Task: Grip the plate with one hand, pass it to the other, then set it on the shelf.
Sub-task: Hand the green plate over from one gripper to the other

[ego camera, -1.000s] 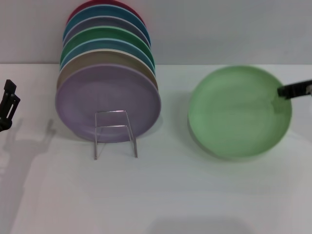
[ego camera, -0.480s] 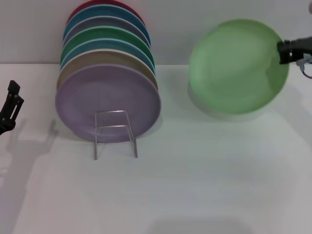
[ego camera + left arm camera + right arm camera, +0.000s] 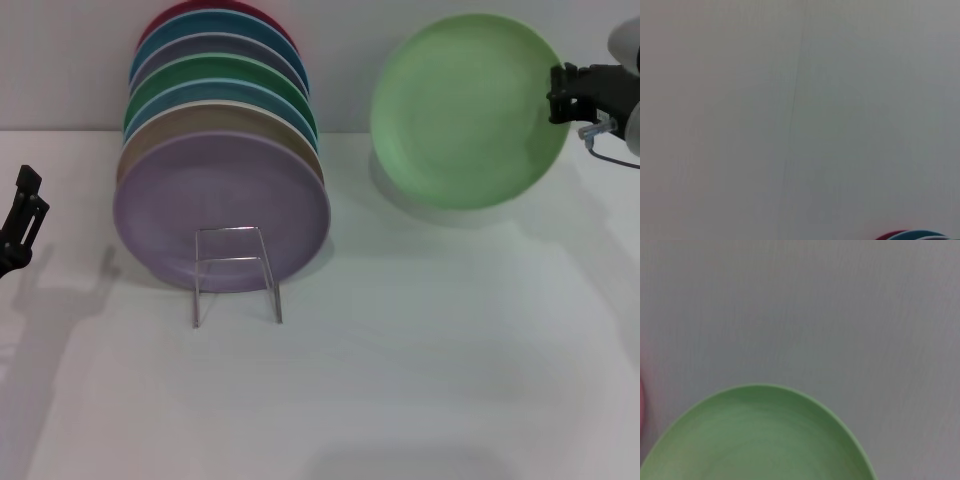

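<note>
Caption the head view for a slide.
Right gripper holds the light green plate aloft beside the loaded wire rack.

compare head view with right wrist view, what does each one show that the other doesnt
Only the head view shows the right gripper clamped on the plate's edge, holding it off the table, the left gripper far left, the wire shelf and the lilac plate fronting the stack. Only the right wrist view shows the plate's rim close up. Both share the light green plate.

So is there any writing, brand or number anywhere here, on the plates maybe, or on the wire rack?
None that can be read. The light green plate in the right pincer is plain, the stacked plates show only colours, and the wire rack and table bear no marks.
</note>
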Tool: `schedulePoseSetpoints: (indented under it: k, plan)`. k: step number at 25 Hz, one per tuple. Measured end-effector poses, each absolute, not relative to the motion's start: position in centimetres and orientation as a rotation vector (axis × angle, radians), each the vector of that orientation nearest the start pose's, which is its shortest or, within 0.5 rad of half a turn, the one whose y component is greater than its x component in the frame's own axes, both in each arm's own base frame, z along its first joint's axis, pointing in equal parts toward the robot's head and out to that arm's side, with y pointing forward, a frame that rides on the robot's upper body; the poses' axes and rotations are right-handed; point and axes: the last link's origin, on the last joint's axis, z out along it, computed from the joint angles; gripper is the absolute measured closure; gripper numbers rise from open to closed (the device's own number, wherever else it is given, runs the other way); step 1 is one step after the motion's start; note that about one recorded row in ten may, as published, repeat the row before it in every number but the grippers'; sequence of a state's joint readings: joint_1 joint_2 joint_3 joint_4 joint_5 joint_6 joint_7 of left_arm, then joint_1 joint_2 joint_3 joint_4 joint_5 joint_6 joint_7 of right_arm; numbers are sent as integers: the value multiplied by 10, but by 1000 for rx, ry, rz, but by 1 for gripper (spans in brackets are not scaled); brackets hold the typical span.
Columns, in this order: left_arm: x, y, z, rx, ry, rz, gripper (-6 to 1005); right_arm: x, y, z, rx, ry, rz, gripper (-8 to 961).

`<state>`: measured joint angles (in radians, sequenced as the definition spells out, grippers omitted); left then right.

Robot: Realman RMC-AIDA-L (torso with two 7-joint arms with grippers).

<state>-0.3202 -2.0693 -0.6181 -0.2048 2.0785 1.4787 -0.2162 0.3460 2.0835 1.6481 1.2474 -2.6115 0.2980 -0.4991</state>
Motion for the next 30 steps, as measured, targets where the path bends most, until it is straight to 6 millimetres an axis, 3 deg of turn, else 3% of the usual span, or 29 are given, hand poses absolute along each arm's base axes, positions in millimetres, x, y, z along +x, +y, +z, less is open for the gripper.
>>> schedulePoseSetpoints:
  k: [10, 13, 15, 19, 30]
  plan:
    - [-322, 283, 2, -1477, -475, -947, 190, 239, 400, 28, -1718, 553, 372, 934]
    - [-323, 281, 1, -1474, -480, -945, 190, 247, 390, 21, -1675, 509, 395, 934]
    - [-324, 277, 1, -1465, -489, -952, 190, 253, 373, 9, -1616, 428, 450, 934]
    - [-324, 273, 2, -1455, -486, -960, 190, 258, 362, 5, -1566, 390, 512, 934]
    - [-316, 251, 2, -1477, -417, -1043, 190, 283, 358, -5, -1531, 409, 612, 935]
